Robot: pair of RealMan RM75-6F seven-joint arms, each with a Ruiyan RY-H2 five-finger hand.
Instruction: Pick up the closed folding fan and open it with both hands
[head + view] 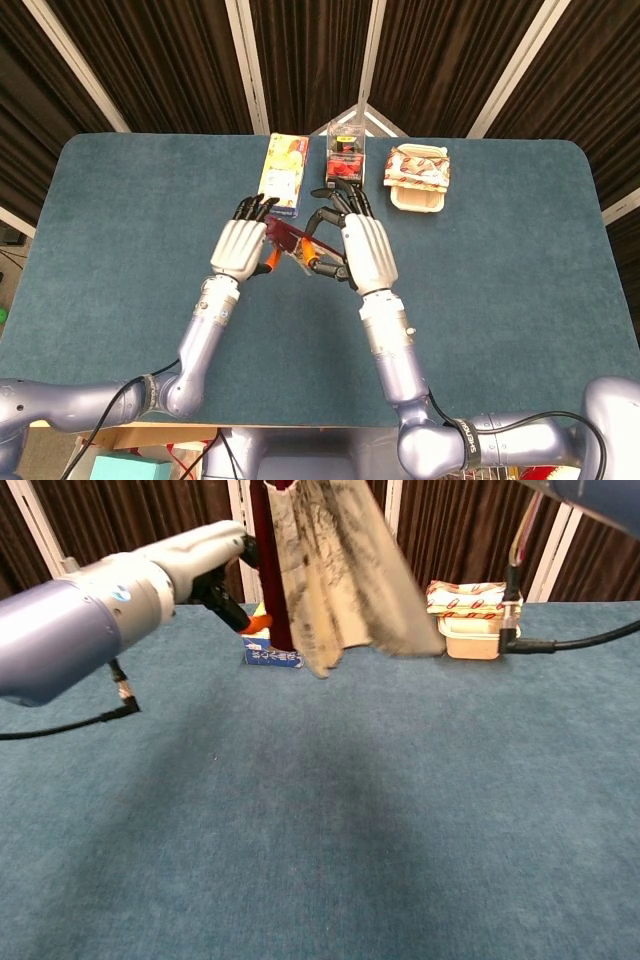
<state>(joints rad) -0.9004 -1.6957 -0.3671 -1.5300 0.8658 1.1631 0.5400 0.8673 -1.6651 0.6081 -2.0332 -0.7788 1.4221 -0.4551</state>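
Head view: a table (120,230) covered in teal-blue carpet-like cloth is being shown from above, backed by dark brown pleated curtains (170,60) crossed by pale slanted bars. Along the far edge, a yellow and white printed carton (282,170), a clear plastic box with red and black contents (345,160) and a pale tray holding red-and-white patterned packets (418,178) are standing in a row. Printing is visible on the carton, but none of it can be read.

The partly opened folding fan with dark red guards and ink-painted paper leaf (290,245) is being held above the table centre, between both hands. The left hand (240,248) is placed against the fan's left side with fingers extended together; whether it is actually gripping cannot be told. The right hand (365,250) is holding the fan from the right, fingers curled around it.

Chest view: the fan's leaf (335,570) is hanging partly spread, blurred, beside its upright red guard.
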